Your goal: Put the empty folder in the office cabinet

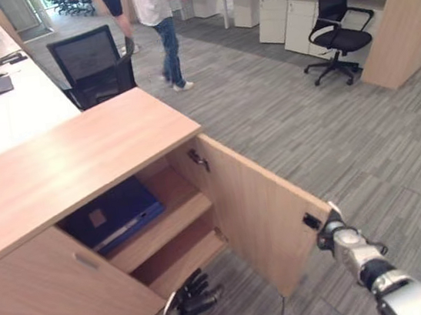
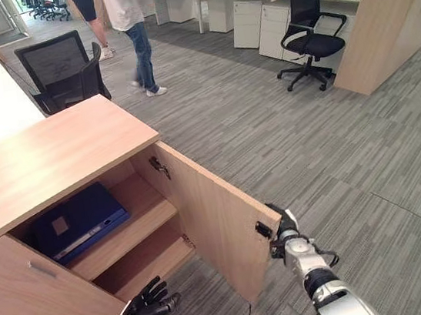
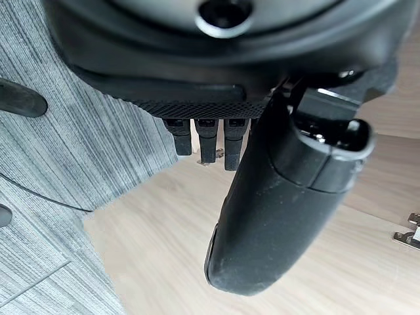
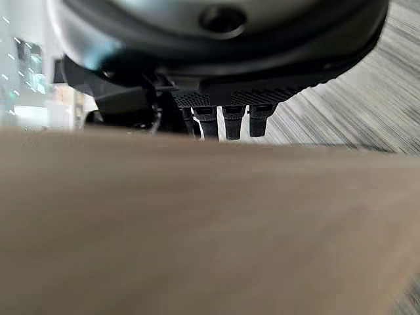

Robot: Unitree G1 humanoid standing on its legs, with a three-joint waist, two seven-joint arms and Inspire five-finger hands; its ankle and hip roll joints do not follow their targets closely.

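Grey striped carpet (image 1: 324,135) runs across an open office, with a black swivel chair (image 1: 333,29) by the far desks and a person (image 1: 158,24), cut off above the waist, standing near a second dark chair (image 1: 90,65). Nearer, the wooden office cabinet (image 1: 56,166) stands with its right door (image 1: 261,217) swung wide; its left door (image 1: 51,303) is closed. On the upper shelf (image 1: 174,205) lies the dark blue folder (image 1: 113,213), flat, its rear part lost in shadow under the cabinet top (whether it holds papers cannot be made out). A lower shelf (image 1: 185,258) shows beneath it.

At the door's outer edge is the right hand (image 2: 287,237), beside a small dark fitting (image 1: 311,221). Its fingers (image 4: 226,121) reach past the door edge, but their ends are hidden behind the wood, so I cannot tell whether they grip it.

Low in front of the open compartment hangs the left hand (image 1: 189,298), above the carpet, with fingers spread and loosely bent, holding nothing. Its wrist view shows the thumb (image 3: 275,197) before pale wood, and a hinge (image 3: 408,235) cut off at the frame edge.
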